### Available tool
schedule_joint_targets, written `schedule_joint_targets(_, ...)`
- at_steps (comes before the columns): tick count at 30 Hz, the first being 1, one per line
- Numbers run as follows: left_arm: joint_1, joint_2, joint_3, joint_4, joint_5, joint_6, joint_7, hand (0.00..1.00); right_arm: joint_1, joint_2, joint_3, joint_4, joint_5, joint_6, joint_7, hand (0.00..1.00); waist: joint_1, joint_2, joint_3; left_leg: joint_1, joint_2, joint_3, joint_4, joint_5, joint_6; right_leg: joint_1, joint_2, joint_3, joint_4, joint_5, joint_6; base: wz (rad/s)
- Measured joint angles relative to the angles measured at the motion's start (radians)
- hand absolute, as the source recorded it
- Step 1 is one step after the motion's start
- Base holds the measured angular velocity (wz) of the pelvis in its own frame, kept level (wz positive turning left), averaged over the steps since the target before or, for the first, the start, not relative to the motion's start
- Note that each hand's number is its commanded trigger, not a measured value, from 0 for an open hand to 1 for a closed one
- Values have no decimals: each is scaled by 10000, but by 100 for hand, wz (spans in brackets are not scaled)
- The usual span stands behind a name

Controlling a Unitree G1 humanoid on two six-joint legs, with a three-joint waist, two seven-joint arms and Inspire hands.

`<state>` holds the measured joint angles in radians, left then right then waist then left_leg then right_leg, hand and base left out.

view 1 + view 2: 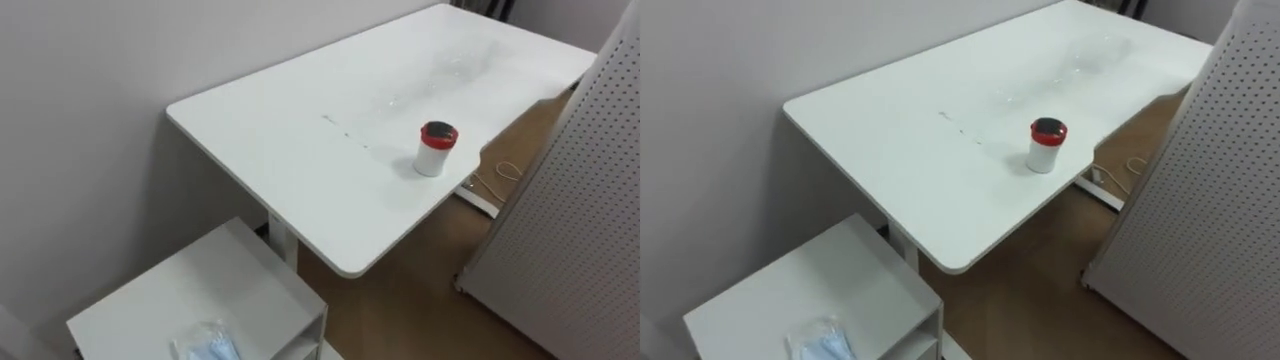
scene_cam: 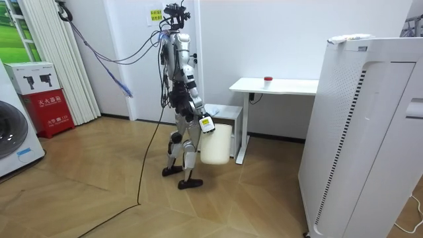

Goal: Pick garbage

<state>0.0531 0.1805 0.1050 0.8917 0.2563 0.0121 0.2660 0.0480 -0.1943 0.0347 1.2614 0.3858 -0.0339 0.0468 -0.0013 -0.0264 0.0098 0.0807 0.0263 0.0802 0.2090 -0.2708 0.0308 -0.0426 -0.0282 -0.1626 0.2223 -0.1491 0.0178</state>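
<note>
Standing on the wooden floor (image 2: 99, 192) in the room view, the robot is seen side-on, a little way from a white worktop (image 1: 300, 140) that is set against the wall (image 1: 80, 150). Its right hand (image 2: 207, 123) is seen low beside its leg, right at the top of a white bin (image 2: 217, 147), and the bin is seen just beside the robot's legs. That hand is nearly closed, gripping the top of the bin. A small white cup (image 1: 436, 150) with a red lid (image 1: 438, 133) is seen standing upright on the worktop, near the edge that faces a white board full of little holes (image 1: 590, 200). Nothing is touching the cup. A low white shelf unit (image 1: 200, 290) is seen just beside the near end of the worktop, close to the wall. A crumpled, pale blue and white piece of rubbish (image 1: 210, 345) is seen lying on top of the shelf unit, near its front edge, well apart from the cup. What kind of thing it is cannot be told. A thin pale cord (image 1: 505, 172) is seen on the floor past the worktop. In the room view a washing machine (image 2: 13, 135) and a red box (image 2: 53, 109) are seen far off at the left.
</note>
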Motion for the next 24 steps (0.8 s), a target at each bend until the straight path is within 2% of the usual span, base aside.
schedule_joint_targets(1, -68, 5, -57, -154, 28, -25, 94, 0, -3, 0, -4, 1, -22, 0, 0, 100, -29, 2, -1, -19, -7, 13, 2, 0, 0, -40, -5, 10, 17, 0, 0, -17)
schedule_joint_targets(3, -601, 29, -79, -75, 213, -285, 406, 0, -150, -7, -7, 37, -31, -5, 2, 100, 10, 38, -43, -205, -22, 167, 6, 0, 1, -303, -31, 14, 54, 22, 31, -19)
schedule_joint_targets(4, -737, 48, -79, -23, 208, -325, 473, 0, -242, -8, -5, 75, -57, -5, 3, 100, 2, 50, -35, -249, -24, 173, 9, 0, 1, -356, -33, 31, 53, 32, 30, -17)
schedule_joint_targets(6, -1330, 107, -278, 142, 92, -367, 783, 0, -667, -64, 219, 368, -72, -26, 5, 100, -228, 178, -37, -591, -26, 174, 146, 0, 1, -672, -25, 147, 30, 128, 38, -2)
schedule_joint_targets(9, -2109, 194, -681, 671, 85, -641, 1171, 0, -1097, -154, 545, 481, -199, -113, 0, 100, -301, 368, 17, -1002, -28, 315, 215, 2, 3, -1180, -20, 227, 160, 196, 20, -10)
schedule_joint_targets(10, -2262, 223, -714, 781, 91, -660, 1182, 0, -1204, -153, 608, 482, -203, -113, -5, 100, -309, 393, 20, -1114, -30, 330, 262, 2, 3, -1296, -30, 231, 211, 204, 8, -14)
schedule_joint_targets(12, -3049, 361, -697, 1462, 105, -854, 1192, 0, -1649, -184, 813, 593, -361, -193, 10, 100, -404, 477, 67, -1666, -28, 385, 577, 1, 3, -1740, -69, 299, 316, 261, -52, -3)
schedule_joint_targets(13, -3234, 403, -692, 1639, 106, -878, 1210, 0, -1725, -191, 886, 627, -422, -213, 8, 100, -444, 478, 69, -1839, -29, 424, 744, 1, 3, -1856, -104, 347, 365, 266, -57, 0)
schedule_joint_targets(14, -3508, 465, -694, 1797, 119, -895, 1258, 0, -1960, -198, 1158, 686, -450, -235, 0, 100, -497, 467, 95, -2226, -22, 553, 1226, 0, 2, -1978, -184, 475, 388, 279, -55, 5)
schedule_joint_targets(15, -3747, 485, -712, 1864, 123, -997, 1304, 0, -2144, -205, 1443, 787, -453, -293, 1, 100, -489, 438, 188, -2774, -4, 703, 2198, -4, -12, -2041, -239, 899, 405, 302, -31, 9)
schedule_joint_targets(16, -3890, 485, -740, 1907, 116, -1076, 1343, 0, -2236, -212, 1506, 823, -453, -309, 0, 100, -504, 406, 314, -3112, 18, 721, 2601, -96, -113, -2070, -285, 1262, 434, 317, -4, 25)
schedule_joint_targets(17, -4251, 484, -842, 1936, 95, -1238, 1379, 0, -2394, -262, 1520, 916, -451, -360, -11, 100, -546, 491, 392, -3775, 190, 585, 2103, 82, -238, -2427, -214, 1658, 695, 310, 33, 27)
schedule_joint_targets(18, -4735, 581, -1104, 1942, 90, -1366, 1417, 0, -2519, -297, 1528, 940, -447, -388, -21, 100, -465, 507, 445, -4252, 355, 860, 2117, 240, 59, -3023, -203, 1731, 1208, 143, 213, 16)
schedule_joint_targets(19, -4871, 649, -1224, 1960, 88, -1417, 1479, 0, -2652, -291, 1613, 961, -446, -361, -13, 100, -402, 452, 453, -4413, 351, 1009, 2151, 280, 114, -3275, -247, 1623, 1351, 117, 242, -6)
schedule_joint_targets(21, -5123, 764, -1620, 2331, 128, -1450, 1697, 0, -3010, -291, 1995, 969, -458, -390, 5, 100, -437, 460, 483, -4851, 315, 1084, 2512, 291, 139, -3667, -397, 810, 1455, 157, 178, -17)
schedule_joint_targets(24, -5267, 752, -1976, 2475, 119, -1478, 1765, 0, -3150, -264, 2286, 929, -455, -388, 8, 100, -569, 473, 534, -5088, 304, 1087, 2634, 278, 158, -3941, -492, 538, 1709, 169, 160, -2)
